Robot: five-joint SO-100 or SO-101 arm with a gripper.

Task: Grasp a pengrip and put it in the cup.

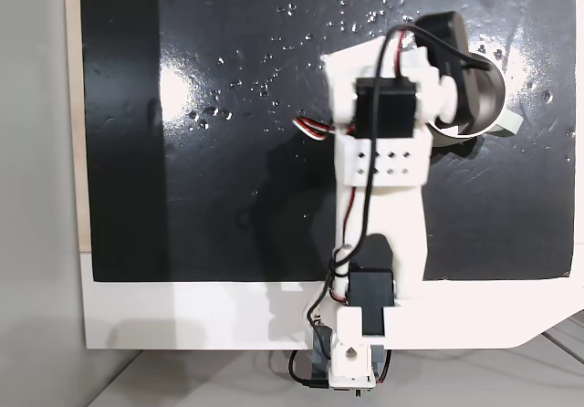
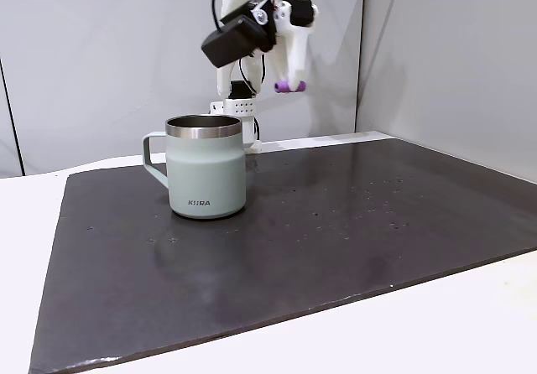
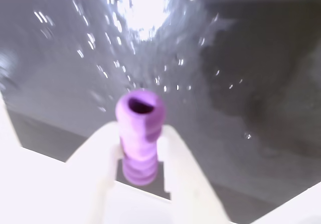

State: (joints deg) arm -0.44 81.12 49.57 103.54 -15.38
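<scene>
Between the gripper (image 3: 143, 156) fingers, pengrip (image 3: 139, 133) clamped, seemingly raised beside cup (image 2: 205, 168)

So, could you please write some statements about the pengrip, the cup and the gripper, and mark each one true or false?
1. The gripper holds the pengrip between its fingers. True.
2. The pengrip lies on the black mat. False: in the side fixed view it is held in the air, above the mat.
3. The cup stands upright. True.
4. The cup lies on its side. False: its open mouth faces up.
5. The pengrip is green. False: it is light purple.
</scene>
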